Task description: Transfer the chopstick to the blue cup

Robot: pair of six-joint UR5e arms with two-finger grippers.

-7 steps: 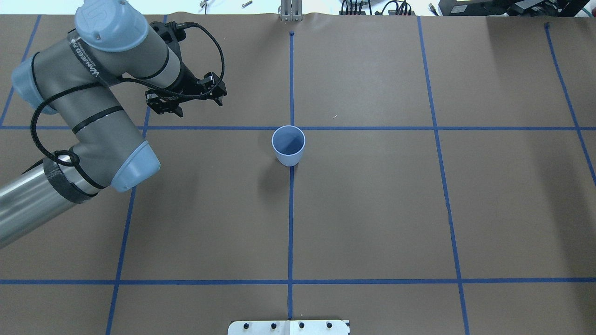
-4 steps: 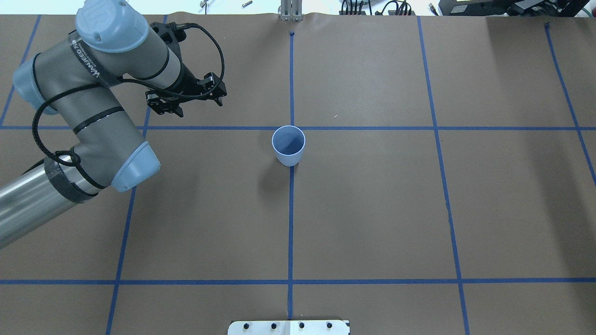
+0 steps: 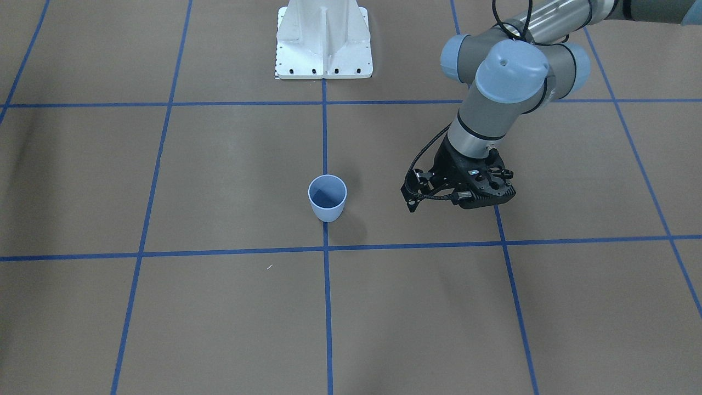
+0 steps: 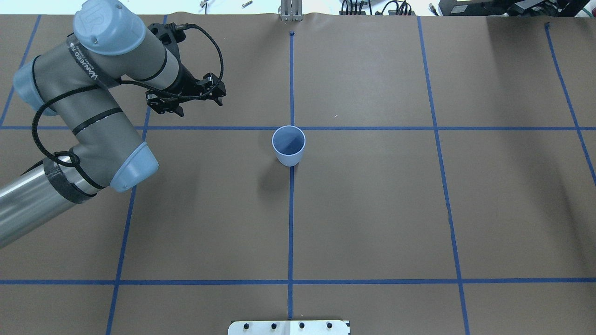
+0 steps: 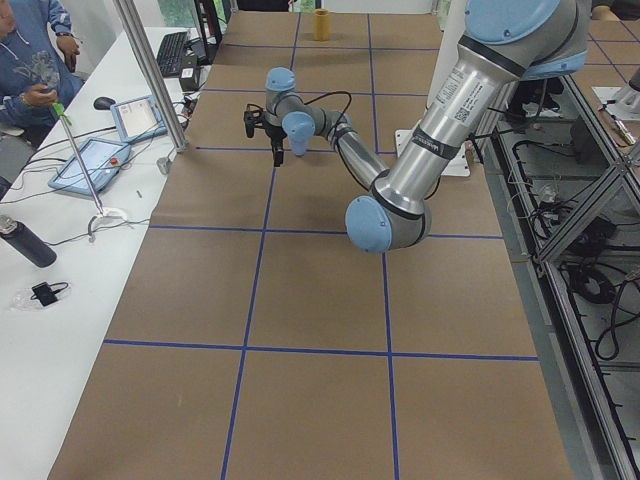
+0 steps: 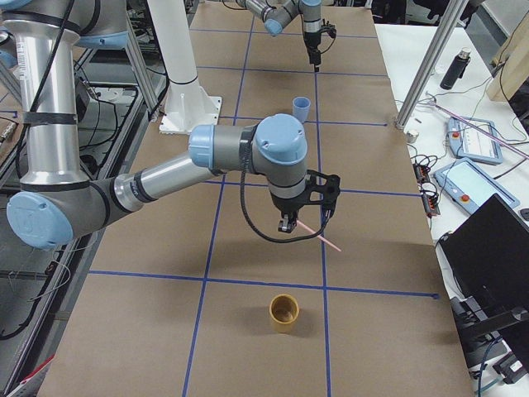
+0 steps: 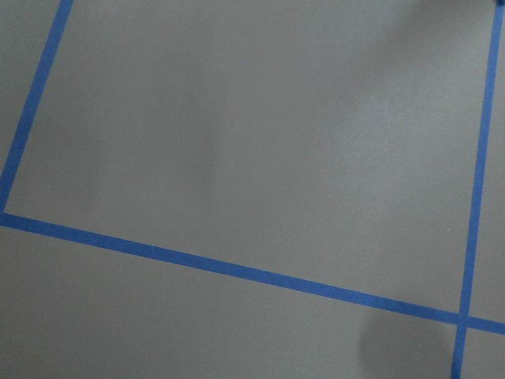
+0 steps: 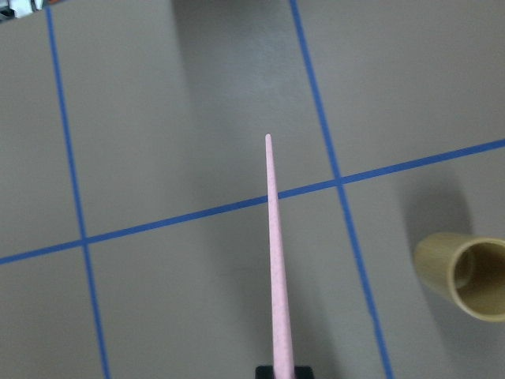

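The left arm (image 4: 100, 125) has moved only a tiny bit. Its round top cap has slid a little to the robot's left. The blue cup (image 4: 288, 146) has stayed put. The cap has a mark that looks like "UR". A black band on the arm has white letters, but they are too small to read for sure.

The left gripper (image 4: 186, 98) hangs over the brown table (image 4: 372, 209), off to one side of the blue cup. Its fingers are apart. The blue cup stands upright on a blue tape line.

The chopstick (image 6: 318, 236) is far from the cup, up in the air. The right gripper (image 6: 289, 223) pinches it at one end. The stick slants down and away from the gripper, so its free tip is the lower end. In the right wrist view it runs straight up the picture, and its tip sits just past a tape line. A yellow cup (image 6: 283, 312) stands near, not touching the stick.
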